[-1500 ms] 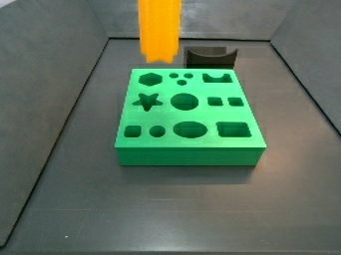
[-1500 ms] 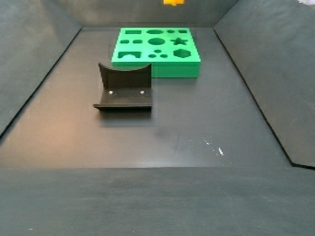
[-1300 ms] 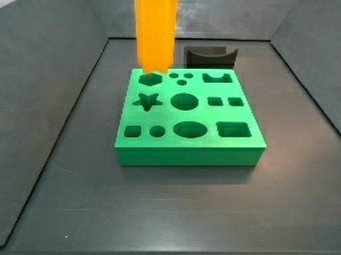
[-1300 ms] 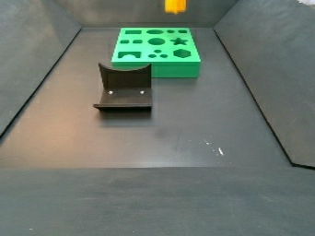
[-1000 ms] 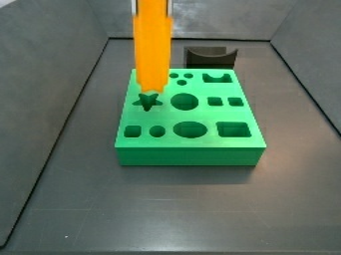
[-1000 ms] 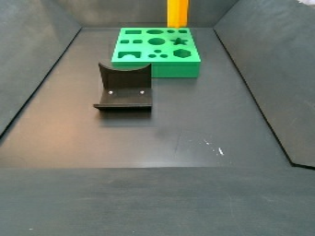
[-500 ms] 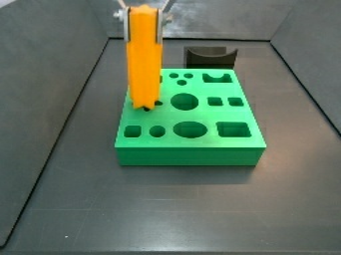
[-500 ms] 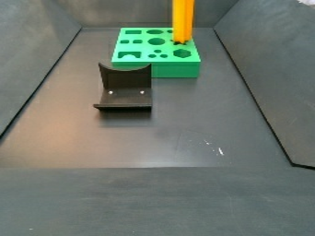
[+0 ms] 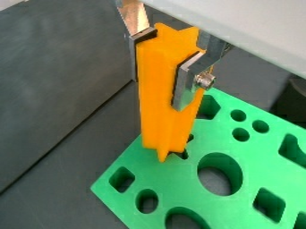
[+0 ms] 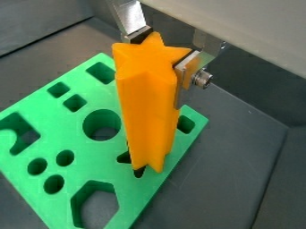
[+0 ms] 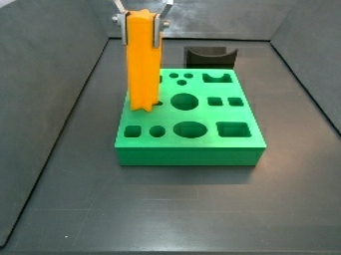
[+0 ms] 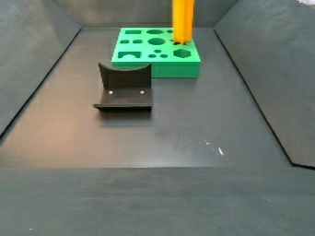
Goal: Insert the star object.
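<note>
The star object (image 9: 165,98) is a long, bright orange bar with a star-shaped cross-section, so ridges are running down its whole length. It's looking smooth and matte, like plastic. It's standing upright over the green block (image 11: 200,134), with its lower end sitting right at the star-shaped hole near the block's edge; in both wrist views the tip is meeting the hole, though I can't tell how far in it's going.

The tool (image 9: 167,55) is gripping the bar near its top. Its flat silver fingers (image 10: 188,69) are pressing against opposite sides of the bar, closed down to the bar's width, and touching nothing else. In a side view the tool (image 11: 140,14) is hanging straight above the block's star hole.

The green block is a flat slab, also plastic-looking, with a bunch of cut-out holes: circles, an oval, squares, a hexagon. It's lying on a dark, slightly speckled surface (image 12: 172,138). The dark fixture (image 12: 124,88), an L-shaped bracket, is standing a short way from the block.
</note>
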### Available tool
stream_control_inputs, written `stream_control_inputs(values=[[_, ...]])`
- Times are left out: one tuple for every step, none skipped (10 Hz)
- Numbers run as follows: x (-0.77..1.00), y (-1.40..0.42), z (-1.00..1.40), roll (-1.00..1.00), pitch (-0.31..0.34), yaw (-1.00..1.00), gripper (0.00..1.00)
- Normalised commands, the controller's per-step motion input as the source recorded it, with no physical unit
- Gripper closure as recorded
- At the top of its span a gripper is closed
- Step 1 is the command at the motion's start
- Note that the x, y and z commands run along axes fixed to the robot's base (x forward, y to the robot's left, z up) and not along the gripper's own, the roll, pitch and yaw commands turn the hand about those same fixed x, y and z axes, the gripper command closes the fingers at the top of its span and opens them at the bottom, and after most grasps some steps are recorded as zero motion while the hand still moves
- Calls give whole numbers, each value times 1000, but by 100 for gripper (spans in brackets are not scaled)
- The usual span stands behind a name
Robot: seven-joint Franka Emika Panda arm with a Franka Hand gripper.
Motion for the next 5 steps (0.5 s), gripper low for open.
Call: stream_control_inputs(values=[[0, 0, -237, 54, 101, -860, 100], [0, 0, -251, 76, 114, -854, 100], [-14, -17, -74, 117, 124, -611, 100], [0, -97, -6, 167, 134, -500, 100], [0, -203, 0, 207, 139, -560, 100]])
